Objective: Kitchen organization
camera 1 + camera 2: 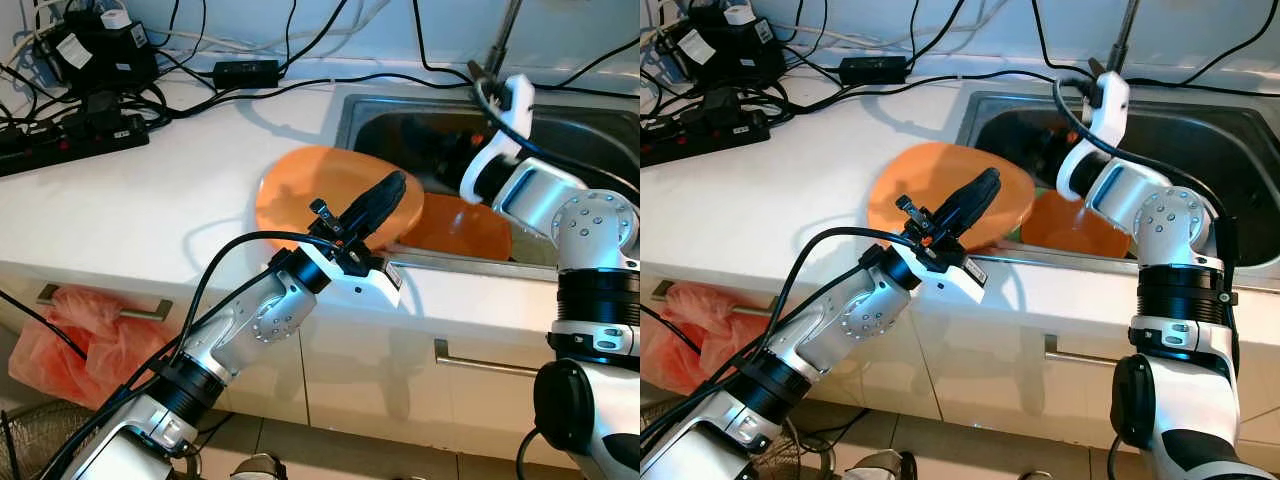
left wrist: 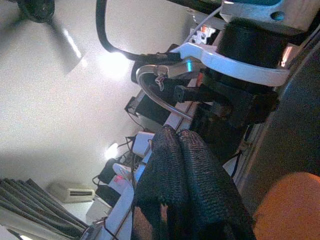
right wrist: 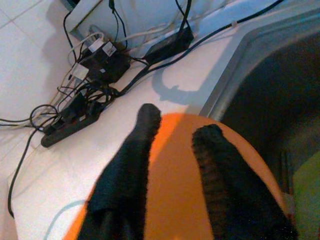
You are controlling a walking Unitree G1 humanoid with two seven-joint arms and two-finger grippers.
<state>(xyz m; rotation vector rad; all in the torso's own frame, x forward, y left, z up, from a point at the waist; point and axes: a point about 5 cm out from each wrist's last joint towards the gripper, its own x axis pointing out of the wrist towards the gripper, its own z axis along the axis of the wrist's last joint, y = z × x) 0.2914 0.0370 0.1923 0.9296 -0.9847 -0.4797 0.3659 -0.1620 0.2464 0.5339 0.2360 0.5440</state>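
Observation:
A large orange plate (image 1: 320, 190) lies on the white counter (image 1: 150, 210) with its edge over the sink's rim. A second orange plate (image 1: 460, 230) lies inside the sink (image 1: 590, 130). My left gripper (image 1: 393, 185) hovers over the first plate's right side, its two black fingers (image 2: 175, 150) pressed together with nothing between them. My right arm (image 1: 520, 185) reaches over the sink from the right. In the right wrist view, the right gripper (image 3: 177, 122) is open and its fingers stand apart above the orange plate (image 3: 175, 190), pointing toward the counter.
Power strips and tangled cables (image 1: 80, 120) crowd the back left of the counter, with a black adapter (image 1: 245, 72) beside them. The faucet (image 1: 505, 35) rises behind the sink. A red plastic bag (image 1: 80, 330) hangs under the counter's front edge. Something green (image 3: 305, 190) sits in the sink.

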